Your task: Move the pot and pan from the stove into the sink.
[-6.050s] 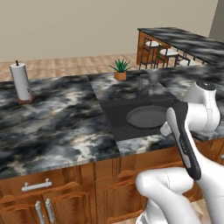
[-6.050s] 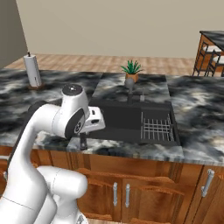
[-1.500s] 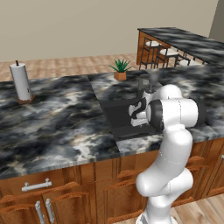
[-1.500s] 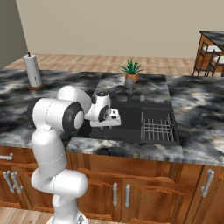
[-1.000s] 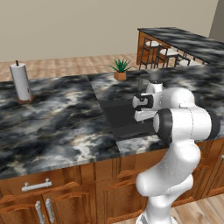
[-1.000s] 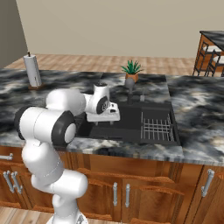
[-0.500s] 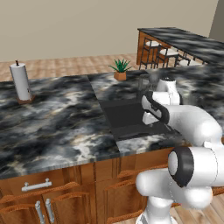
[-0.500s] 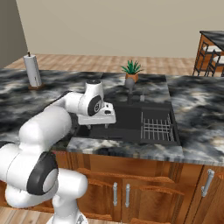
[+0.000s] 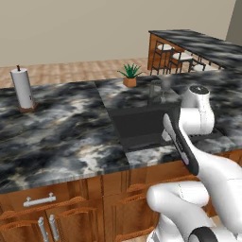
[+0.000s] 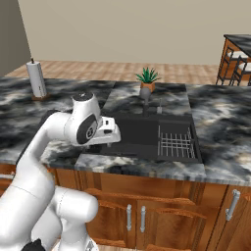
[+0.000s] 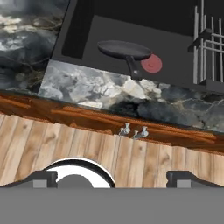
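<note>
Resting in the sink (image 11: 87,35), pan (image 11: 124,50), marbled counter (image 9: 61,137)

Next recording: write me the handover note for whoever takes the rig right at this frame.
Gripper: open, holding nothing, fingers spread in the hand view.
Round shallow dark grey frying pan with its long black handle: lying in the dark rectangular sink basin, beside the red drain disc; wire rack in the other part.
Done: pan moved.
Left: the pot. Neither pot nor stove is in these views, so find them first.
</note>
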Tool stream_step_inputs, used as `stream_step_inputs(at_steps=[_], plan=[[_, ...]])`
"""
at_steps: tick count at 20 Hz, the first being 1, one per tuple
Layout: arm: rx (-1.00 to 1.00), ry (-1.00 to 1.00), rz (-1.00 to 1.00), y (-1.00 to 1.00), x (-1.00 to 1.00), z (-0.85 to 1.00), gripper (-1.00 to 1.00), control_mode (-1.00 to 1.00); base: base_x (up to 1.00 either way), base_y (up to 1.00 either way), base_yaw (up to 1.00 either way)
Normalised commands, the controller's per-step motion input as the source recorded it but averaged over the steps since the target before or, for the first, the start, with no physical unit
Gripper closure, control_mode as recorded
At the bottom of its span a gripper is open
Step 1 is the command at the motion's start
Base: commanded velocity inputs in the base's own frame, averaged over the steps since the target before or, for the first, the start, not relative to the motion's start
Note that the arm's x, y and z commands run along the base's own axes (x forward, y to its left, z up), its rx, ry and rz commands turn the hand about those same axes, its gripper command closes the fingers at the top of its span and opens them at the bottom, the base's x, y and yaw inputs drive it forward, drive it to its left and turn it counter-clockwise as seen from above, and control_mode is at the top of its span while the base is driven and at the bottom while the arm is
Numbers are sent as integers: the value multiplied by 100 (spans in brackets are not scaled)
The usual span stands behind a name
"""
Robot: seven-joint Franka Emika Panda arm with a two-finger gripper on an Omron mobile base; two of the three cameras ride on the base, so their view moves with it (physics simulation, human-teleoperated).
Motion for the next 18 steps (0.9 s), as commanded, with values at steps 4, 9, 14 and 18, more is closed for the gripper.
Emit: stream_step_inputs(at_steps=[4, 9, 14, 18], plan=[[-5, -16, -2, 16, -68, 43, -100, -100, 0, 0, 0], [-4, -20, -1, 8, -59, 26, -100, -100, 0, 0, 0], [-2, -1, 0, 3, -4, 0, -100, 100, -15, -4, 1], [0, 0, 0, 0, 0, 0, -100, 100, -94, -35, 2]])
